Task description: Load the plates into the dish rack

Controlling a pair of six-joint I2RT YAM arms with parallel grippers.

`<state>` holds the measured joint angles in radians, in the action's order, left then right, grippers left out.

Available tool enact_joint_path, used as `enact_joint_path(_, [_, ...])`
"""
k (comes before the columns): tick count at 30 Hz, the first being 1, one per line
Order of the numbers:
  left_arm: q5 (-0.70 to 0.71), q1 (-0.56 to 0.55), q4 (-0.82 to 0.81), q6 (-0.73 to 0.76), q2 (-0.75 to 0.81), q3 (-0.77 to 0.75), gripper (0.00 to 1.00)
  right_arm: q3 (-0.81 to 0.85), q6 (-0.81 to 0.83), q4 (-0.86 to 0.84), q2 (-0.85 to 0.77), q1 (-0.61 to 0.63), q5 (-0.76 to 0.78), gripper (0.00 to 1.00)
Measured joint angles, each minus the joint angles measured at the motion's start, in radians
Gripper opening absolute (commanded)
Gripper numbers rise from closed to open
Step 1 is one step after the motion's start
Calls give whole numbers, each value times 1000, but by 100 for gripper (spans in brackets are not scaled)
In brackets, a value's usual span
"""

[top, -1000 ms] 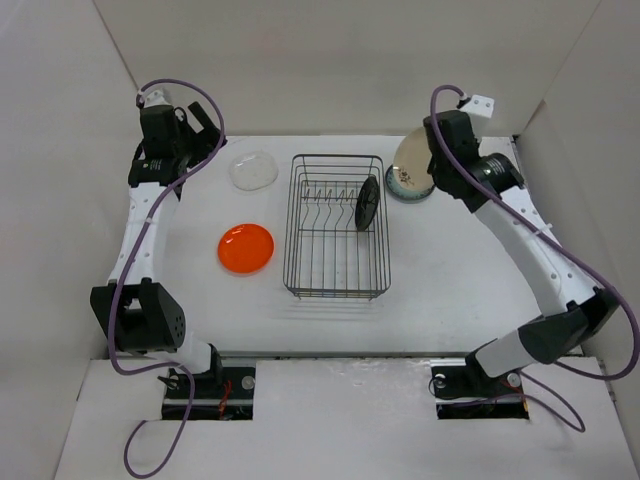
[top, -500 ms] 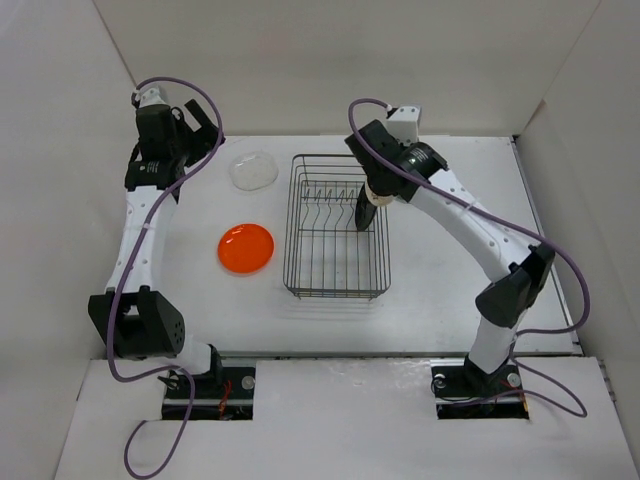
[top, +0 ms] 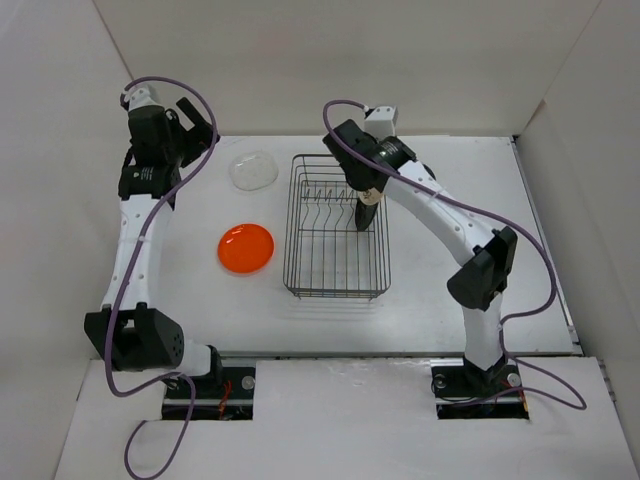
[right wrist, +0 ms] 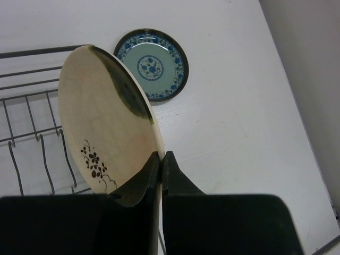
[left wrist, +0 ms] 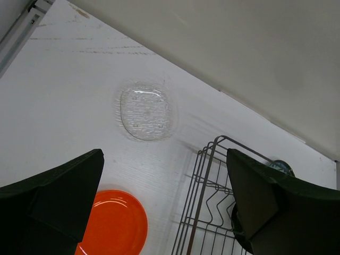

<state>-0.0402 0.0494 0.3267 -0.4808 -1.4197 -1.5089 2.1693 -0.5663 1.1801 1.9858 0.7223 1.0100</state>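
Top view: right hand (top: 368, 193) is over the far right corner of the dish rack (top: 335, 262). Its jaws are hidden under the wrist, and only a sliver of the beige plate (top: 371, 197) shows. Black plate (top: 362, 218) stands in the prongs just below it, partly covered. Teal plate is barely visible here, the right arm is over that spot. Clear plate (top: 253, 170) and orange plate (top: 246, 248) lie flat on the counter (top: 440, 290), left of the rack. Left hand (top: 190, 125) is raised at far left.

Left wrist: hand (left wrist: 164, 156) is wide open and holds nothing. Clear plate (left wrist: 146, 113) is hard to make out on white. Orange plate (left wrist: 114, 226) and the rack (left wrist: 210, 212) are cut off by the frame.

Right wrist: hand (right wrist: 161, 159) is pinched on the beige plate's (right wrist: 103, 133) rim, with the plate on edge over the rack wires (right wrist: 26, 106). Teal plate (right wrist: 153, 64) lies flat beyond.

1 s ago the right arm was out over the teal plate. It has since swung in to the rack. Left arm has barely shifted.
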Motion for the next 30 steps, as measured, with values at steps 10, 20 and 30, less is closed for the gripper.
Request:
enact_joint_path(10, [44,0,17,-23,48,4,100,30,0,24,57,5,4,0])
enact_joint_path(20, [44,0,24,-26,50,4,100,42,0,28,123,6,8,0])
enact_joint_path(30, [44,0,28,-26,56,4,100,74,0,49,153,26,23,0])
